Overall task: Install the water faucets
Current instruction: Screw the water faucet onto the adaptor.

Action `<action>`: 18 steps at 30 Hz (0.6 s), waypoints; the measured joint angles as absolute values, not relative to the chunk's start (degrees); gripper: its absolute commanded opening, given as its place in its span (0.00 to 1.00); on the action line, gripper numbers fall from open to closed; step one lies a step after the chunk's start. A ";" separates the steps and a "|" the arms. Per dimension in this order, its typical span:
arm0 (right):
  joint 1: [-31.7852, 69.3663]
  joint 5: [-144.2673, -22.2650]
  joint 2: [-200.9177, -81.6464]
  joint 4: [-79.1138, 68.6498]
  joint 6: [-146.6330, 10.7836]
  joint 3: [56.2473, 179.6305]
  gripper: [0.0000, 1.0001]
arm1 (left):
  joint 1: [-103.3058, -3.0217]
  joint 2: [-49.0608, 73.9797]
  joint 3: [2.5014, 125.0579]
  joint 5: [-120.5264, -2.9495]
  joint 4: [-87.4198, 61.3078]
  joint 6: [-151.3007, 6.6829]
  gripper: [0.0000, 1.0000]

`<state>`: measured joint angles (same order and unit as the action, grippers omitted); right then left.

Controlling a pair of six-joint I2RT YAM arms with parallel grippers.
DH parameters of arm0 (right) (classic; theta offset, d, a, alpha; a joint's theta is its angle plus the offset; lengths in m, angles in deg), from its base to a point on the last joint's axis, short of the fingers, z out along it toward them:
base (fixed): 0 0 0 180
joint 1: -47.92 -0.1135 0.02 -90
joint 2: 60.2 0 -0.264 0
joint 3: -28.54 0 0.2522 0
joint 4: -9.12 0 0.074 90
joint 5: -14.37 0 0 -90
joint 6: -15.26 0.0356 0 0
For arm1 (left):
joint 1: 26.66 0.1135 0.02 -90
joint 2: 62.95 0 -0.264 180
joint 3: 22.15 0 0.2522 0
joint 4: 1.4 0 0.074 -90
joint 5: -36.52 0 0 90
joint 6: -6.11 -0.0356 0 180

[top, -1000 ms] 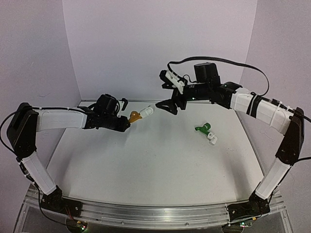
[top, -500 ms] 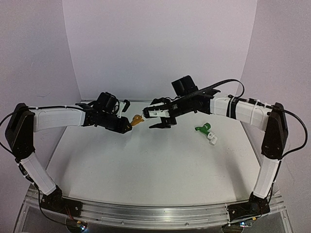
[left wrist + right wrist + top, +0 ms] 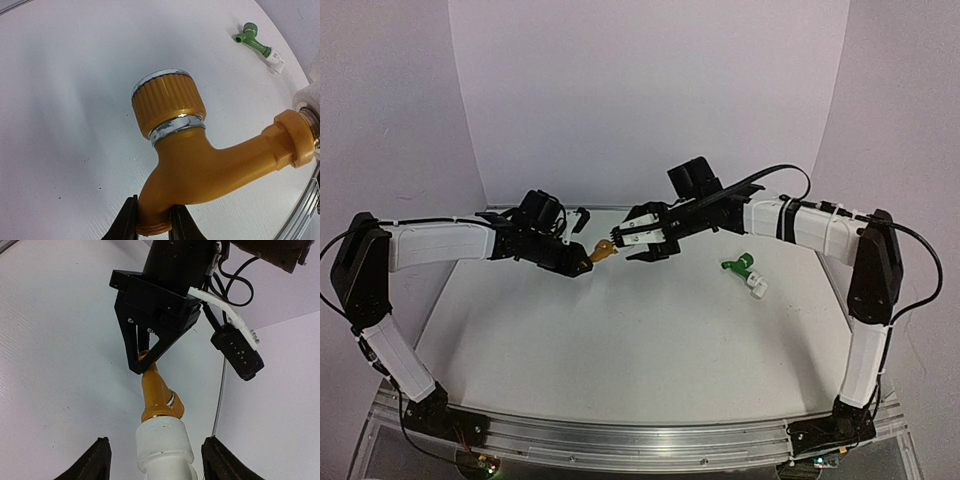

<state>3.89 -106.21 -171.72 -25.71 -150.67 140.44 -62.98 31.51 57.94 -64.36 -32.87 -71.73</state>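
Left fingers (image 3: 125, 222) clamp the orange-yellow plastic faucet (image 3: 200, 160) by its spout, likely bracing it midair; right fingers (image 3: 97, 462), half open, straddle its white round fitting (image 3: 162, 445), not gripping.

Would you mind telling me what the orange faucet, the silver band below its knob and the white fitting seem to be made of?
The orange faucet looks like moulded plastic: smooth, softly glossy. The silver band is probably paint or foil, since it is chipped and patchy. The white fitting looks like matte plastic, faintly grainy.
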 measured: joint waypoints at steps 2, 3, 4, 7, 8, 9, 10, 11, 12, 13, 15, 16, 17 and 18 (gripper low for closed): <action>3.89 -105.89 -172.07 -25.75 -151.46 140.51 0.57 | -62.98 31.51 57.98 -64.35 -32.87 -71.94 0.00; 3.89 -105.71 -172.27 -25.75 -151.69 140.71 0.57 | -62.98 31.51 57.99 -64.35 -32.87 -71.98 0.00; 3.89 -105.50 -172.53 -25.73 -151.86 141.03 0.56 | -62.98 31.51 58.03 -64.36 -32.87 -72.03 0.00; 3.89 -104.94 -172.97 -25.67 -152.57 141.42 0.50 | -63.04 31.51 58.10 -64.37 -32.93 -72.10 0.00; 3.89 -104.84 -173.04 -25.65 -152.72 141.42 0.47 | -63.05 31.51 58.22 -64.37 -33.01 -72.12 0.00; 3.89 -104.75 -173.14 -25.64 -152.86 141.43 0.44 | -63.06 31.51 58.34 -64.37 -33.07 -72.21 0.00; 3.89 -104.65 -173.27 -25.59 -153.10 141.49 0.42 | -63.09 31.51 58.52 -64.36 -33.24 -72.36 0.00; 3.90 -104.47 -173.47 -25.47 -153.15 141.67 0.40 | -63.11 31.51 58.64 -64.36 -33.39 -72.52 0.00; 3.91 -104.24 -173.72 -25.35 -153.18 141.93 0.38 | -63.11 31.51 58.68 -64.37 -33.46 -72.70 0.00; 3.89 -104.07 -173.90 -25.31 -153.19 142.08 0.36 | -63.13 31.51 58.74 -64.27 -33.55 -72.91 0.00; 3.89 -103.88 -174.25 -25.33 -152.90 142.28 0.28 | -63.06 31.51 58.77 -64.00 -33.79 -73.33 0.00; 3.89 -103.82 -174.43 -25.35 -152.60 142.42 0.25 | -63.05 31.51 58.78 -63.79 -33.96 -73.43 0.00; 3.89 -103.80 -174.62 -25.42 -152.21 142.60 0.22 | -63.05 31.51 58.78 -63.65 -34.13 -73.50 0.00; 3.89 -103.79 -174.80 -25.58 -151.75 142.83 0.20 | -63.05 31.51 58.77 -63.51 -34.28 -73.55 0.00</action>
<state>3.89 -103.79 -174.80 -25.58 -151.75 142.83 -63.05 31.51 58.77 -63.51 -34.28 -73.55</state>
